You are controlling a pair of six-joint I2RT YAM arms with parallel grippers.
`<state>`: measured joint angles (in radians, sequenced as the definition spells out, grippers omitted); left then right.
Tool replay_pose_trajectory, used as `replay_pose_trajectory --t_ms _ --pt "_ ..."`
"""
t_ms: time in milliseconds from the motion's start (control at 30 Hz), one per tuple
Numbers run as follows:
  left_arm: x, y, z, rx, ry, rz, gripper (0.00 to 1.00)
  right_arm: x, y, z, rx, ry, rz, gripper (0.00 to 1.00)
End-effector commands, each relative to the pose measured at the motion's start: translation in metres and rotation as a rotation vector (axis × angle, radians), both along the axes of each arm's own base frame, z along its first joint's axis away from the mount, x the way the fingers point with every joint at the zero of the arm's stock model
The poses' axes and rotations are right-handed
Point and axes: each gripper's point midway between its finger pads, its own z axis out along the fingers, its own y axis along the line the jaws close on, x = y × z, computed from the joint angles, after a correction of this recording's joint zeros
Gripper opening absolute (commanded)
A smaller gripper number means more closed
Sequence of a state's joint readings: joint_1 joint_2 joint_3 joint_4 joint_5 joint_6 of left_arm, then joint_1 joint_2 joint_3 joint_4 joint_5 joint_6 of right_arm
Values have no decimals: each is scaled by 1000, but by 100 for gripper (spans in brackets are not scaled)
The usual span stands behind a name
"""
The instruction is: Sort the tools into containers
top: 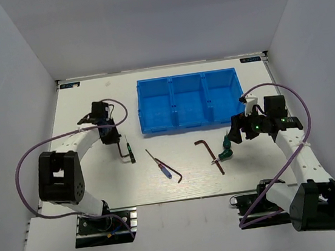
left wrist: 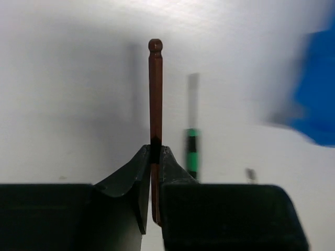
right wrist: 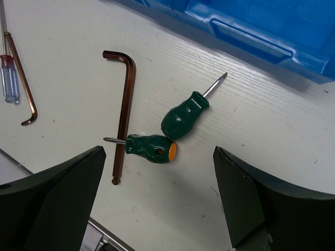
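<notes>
My left gripper [top: 113,138] [left wrist: 155,152] is shut on a brown hex key [left wrist: 155,94] [top: 121,150], whose long arm sticks straight out beyond the fingertips over the table. A thin green-and-black screwdriver [left wrist: 192,152] [top: 130,152] lies just right of it. My right gripper [top: 236,136] [right wrist: 159,175] hangs open above two stubby green screwdrivers [right wrist: 184,116] [right wrist: 152,148] [top: 224,152] and a second brown hex key [right wrist: 125,104] [top: 209,154], touching none of them. The blue three-compartment tray [top: 173,123] [right wrist: 261,26] stands behind them.
A thin blue-handled screwdriver [top: 162,166] [right wrist: 9,78] and a slim hex key [top: 174,172] [right wrist: 22,83] lie side by side at the table's middle. The table's front edge [top: 176,199] runs just beyond the tools, near both arm bases.
</notes>
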<state>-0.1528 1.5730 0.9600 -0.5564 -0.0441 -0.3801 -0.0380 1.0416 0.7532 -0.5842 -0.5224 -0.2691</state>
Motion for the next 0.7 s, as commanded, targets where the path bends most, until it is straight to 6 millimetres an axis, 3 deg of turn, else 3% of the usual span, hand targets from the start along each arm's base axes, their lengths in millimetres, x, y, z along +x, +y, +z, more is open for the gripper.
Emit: replay_pose_trajectory --t_ms 0,33,133,167,200,267,300,333,433,533,567,667 --pt "47 -47 93 -183 -283 -192 0 -2 6 6 29 -18 33 90" --pt "52 -50 100 -187 -300 -225 0 -3 9 8 43 -19 47 90" --pt "66 -96 149 -359 -458 -417 0 -6 15 11 70 -15 90 90" --pt "72 -105 152 -390 -478 -465 0 -7 17 10 62 -28 126 90" --pt "79 -121 172 -440 -537 -530 0 -10 21 10 78 -28 153 90" --pt "91 -137 178 -484 -536 -582 0 -8 23 8 76 -34 181 90" --pt "100 -147 159 -486 -486 -594 0 -7 22 5 71 -26 181 90" --pt "109 -160 175 -497 -511 -627 0 -5 23 1 66 -16 188 90" --pt "125 -181 168 -492 -491 -647 0 1 20 -7 29 27 191 90" --pt "130 -193 158 -453 -461 -661 0 0 29 -17 -31 58 246 90" --pt "131 -196 143 -442 -428 -653 0 2 32 -19 -58 49 263 90" --pt "133 -196 127 -379 -397 -629 2 8 40 -29 -124 33 271 90"
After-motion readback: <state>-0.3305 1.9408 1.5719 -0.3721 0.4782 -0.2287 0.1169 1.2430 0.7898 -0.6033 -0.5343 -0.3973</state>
